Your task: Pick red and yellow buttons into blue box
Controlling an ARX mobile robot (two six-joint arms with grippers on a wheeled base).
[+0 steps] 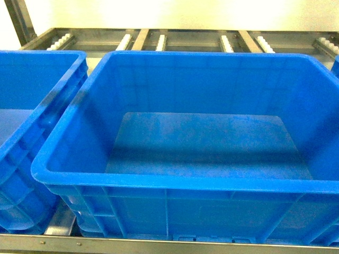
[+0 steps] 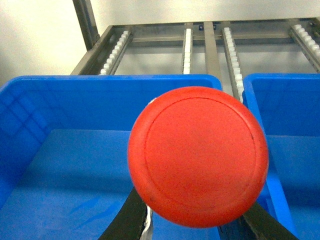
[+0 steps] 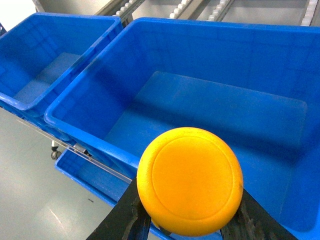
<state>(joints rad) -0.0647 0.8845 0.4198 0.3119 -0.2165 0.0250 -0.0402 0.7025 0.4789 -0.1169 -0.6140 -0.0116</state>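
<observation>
- Overhead, the blue box (image 1: 175, 185) sits open on a metal roller rack (image 1: 159, 39), a second crate (image 1: 32, 132) touching its left rim.
- Left gripper (image 2: 195, 220) clamps the red button (image 2: 198, 156).
- Right gripper (image 3: 190, 220) clamps the yellow button (image 3: 190, 181) near the box's front rim.

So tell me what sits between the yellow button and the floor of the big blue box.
The box's front wall: in the right wrist view the yellow button is still in front of the blue box, whose floor is bare.

blue box (image 1: 175, 182) looked moulded plastic, smooth, slightly glossy, faintly scuffed on the floor. red button (image 2: 198, 156) and yellow button (image 3: 190, 181) showed matt, smooth plastic caps. rack (image 1: 148, 39) behind appeared dull grey metal with white plastic rollers.
</observation>
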